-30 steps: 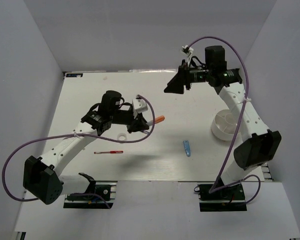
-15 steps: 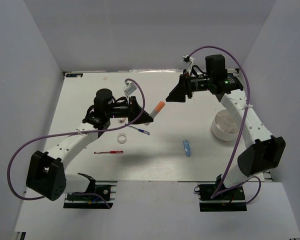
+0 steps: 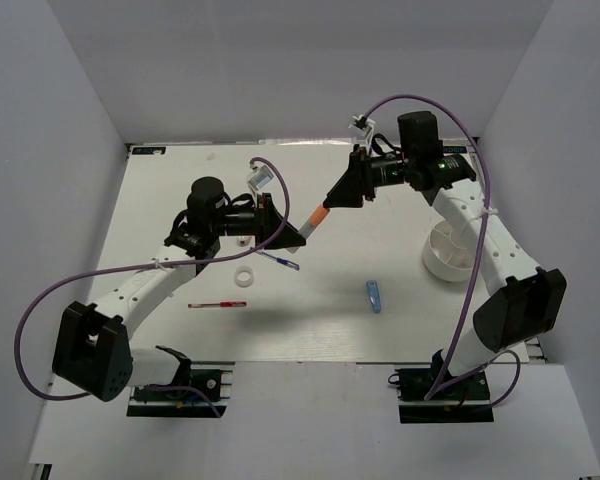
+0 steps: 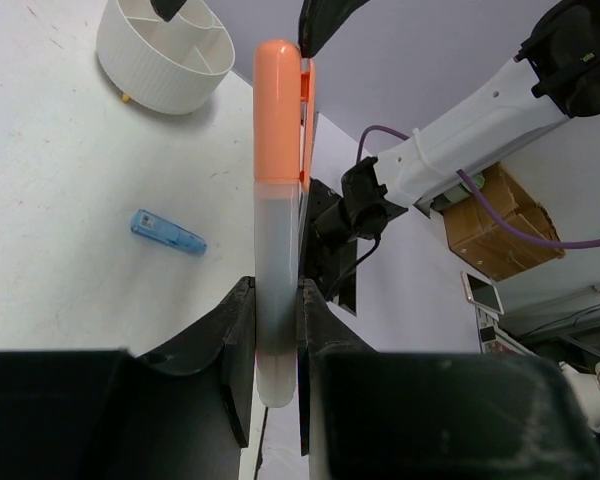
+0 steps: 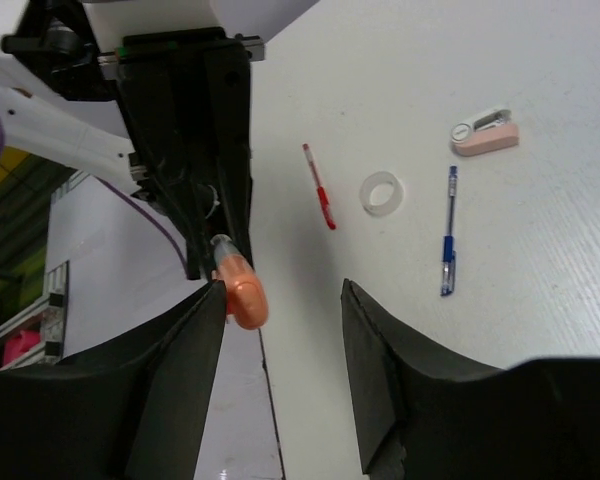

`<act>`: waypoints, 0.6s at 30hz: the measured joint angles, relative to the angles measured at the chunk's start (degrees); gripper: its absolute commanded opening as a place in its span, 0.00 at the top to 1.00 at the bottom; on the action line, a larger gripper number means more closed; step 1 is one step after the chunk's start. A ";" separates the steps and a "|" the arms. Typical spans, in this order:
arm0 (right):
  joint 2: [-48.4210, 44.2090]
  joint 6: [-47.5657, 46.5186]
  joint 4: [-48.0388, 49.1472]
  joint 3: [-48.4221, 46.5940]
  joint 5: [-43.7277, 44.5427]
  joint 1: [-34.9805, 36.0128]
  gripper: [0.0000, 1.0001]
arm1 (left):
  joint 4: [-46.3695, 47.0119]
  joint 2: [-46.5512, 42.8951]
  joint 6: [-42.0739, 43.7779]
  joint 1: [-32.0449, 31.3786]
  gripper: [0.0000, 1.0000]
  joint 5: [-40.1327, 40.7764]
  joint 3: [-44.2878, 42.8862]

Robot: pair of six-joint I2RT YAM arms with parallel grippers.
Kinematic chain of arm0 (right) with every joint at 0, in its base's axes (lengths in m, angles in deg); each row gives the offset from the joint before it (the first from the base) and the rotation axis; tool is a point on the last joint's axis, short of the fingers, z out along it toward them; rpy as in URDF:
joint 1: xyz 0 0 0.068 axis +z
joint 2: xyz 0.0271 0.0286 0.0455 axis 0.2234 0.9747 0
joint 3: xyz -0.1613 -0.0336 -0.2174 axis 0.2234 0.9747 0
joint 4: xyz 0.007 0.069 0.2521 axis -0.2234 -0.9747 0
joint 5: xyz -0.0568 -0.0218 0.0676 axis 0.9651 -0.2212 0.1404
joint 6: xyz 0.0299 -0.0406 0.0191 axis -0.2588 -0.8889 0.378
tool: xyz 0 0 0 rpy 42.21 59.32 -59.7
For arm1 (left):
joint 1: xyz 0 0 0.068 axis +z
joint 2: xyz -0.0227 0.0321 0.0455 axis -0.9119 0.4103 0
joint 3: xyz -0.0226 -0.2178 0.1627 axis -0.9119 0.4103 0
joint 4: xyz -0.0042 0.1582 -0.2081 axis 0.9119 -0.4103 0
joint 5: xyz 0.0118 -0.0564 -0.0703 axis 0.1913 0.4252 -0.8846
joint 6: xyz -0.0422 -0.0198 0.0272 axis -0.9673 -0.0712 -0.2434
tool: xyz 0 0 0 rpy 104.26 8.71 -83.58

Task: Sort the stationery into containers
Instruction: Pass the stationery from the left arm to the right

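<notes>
Two claws hang close together above the tabletop: the left claw grips the white marker by its barrel, its orange cap just beside one finger of the half-open right claw, while the divided bowl sits well apart at the right

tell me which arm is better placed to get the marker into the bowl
Right, most likely. The bowl sits on the robot's right side, far from the left pincer, which is shut on the marker. The right pincer is open, right at the marker's orange cap, ready to take it.
</notes>
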 measured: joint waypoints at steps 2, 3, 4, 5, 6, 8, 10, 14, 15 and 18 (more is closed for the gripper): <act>0.00 0.90 0.44 0.00 -1.75 0.15 0.40 | 0.11 -0.02 -0.02 0.02 1.00 -0.04 0.00; 0.00 1.36 0.57 0.02 -2.84 0.33 0.39 | 0.39 0.00 -0.02 0.02 1.00 -0.07 0.00; 0.00 1.73 0.87 0.17 -3.82 0.46 0.38 | 0.55 0.00 -0.04 0.02 1.00 -0.07 0.00; 0.00 2.21 1.11 0.52 -4.96 0.61 0.38 | 0.83 0.00 -0.04 0.02 1.00 -0.09 0.00; 0.00 2.56 1.27 0.90 -5.88 0.74 0.38 | 0.96 0.00 -0.04 0.02 1.00 -0.09 0.00; 0.00 3.34 1.66 1.88 -7.34 0.90 0.41 | 1.25 0.00 -0.07 0.02 1.00 -0.11 0.00; 0.02 3.82 1.92 2.62 -8.41 0.92 0.45 | 1.44 0.00 -0.07 0.02 1.00 -0.13 0.00; 0.09 4.15 2.29 2.89 -9.75 0.94 0.58 | 1.95 0.00 -0.20 0.04 1.00 -0.24 0.00; 0.09 4.35 2.36 2.89 -9.84 0.94 0.60 | 2.16 0.00 -0.26 0.04 1.00 -0.55 0.00; 0.22 5.20 2.80 2.91 -10.03 0.92 0.64 | 2.62 0.00 -0.44 0.04 1.00 -0.94 0.00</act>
